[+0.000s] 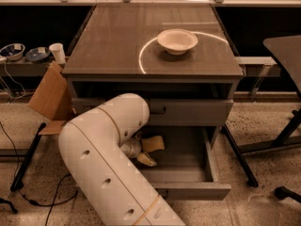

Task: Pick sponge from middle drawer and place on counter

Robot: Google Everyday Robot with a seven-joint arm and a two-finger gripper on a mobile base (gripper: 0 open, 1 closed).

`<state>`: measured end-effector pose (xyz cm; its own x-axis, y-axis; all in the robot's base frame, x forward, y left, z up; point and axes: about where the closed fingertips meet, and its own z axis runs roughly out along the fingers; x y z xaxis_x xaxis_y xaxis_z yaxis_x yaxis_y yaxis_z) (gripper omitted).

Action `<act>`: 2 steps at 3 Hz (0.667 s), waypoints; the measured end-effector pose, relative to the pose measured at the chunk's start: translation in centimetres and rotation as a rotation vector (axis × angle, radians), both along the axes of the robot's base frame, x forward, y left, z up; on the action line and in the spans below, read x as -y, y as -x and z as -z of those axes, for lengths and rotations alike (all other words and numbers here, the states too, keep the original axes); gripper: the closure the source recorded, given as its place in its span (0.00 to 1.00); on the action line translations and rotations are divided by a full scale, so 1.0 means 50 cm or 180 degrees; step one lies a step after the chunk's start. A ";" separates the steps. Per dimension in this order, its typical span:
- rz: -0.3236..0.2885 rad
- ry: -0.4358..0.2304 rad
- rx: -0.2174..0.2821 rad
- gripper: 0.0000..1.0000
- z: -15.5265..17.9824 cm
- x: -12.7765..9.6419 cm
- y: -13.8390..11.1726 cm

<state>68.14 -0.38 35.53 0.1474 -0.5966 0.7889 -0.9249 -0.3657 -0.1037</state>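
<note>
Only one camera view is given. At bottom centre, a white arm (106, 166) bends down into the open middle drawer (193, 191). Its gripper (140, 152) sits at the drawer's left, mostly hidden, but it is still open. A yellowish sponge (153, 143) lies just beside it. Likely risks are a weak hold dropping the sponge, or the arm snagging the upper drawer (188, 111). The counter (117, 41), upper centre, holds a white bowl (177, 40).

Hidden: gripper (135, 149), inside the drawer (188, 157), mostly behind the arm (108, 145); sponge (153, 143), left edge covered by gripper; drawer's left half, behind arm. Cut off: arm, at bottom edge
</note>
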 end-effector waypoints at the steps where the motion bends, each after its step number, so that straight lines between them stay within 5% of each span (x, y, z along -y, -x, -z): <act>1: 0.0003 0.0049 0.0002 0.27 0.003 0.007 -0.005; 2: 0.0003 0.0049 0.0003 0.50 0.003 0.007 -0.005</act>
<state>68.39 -0.71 35.38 0.1462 -0.5845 0.7981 -0.9252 -0.3664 -0.0989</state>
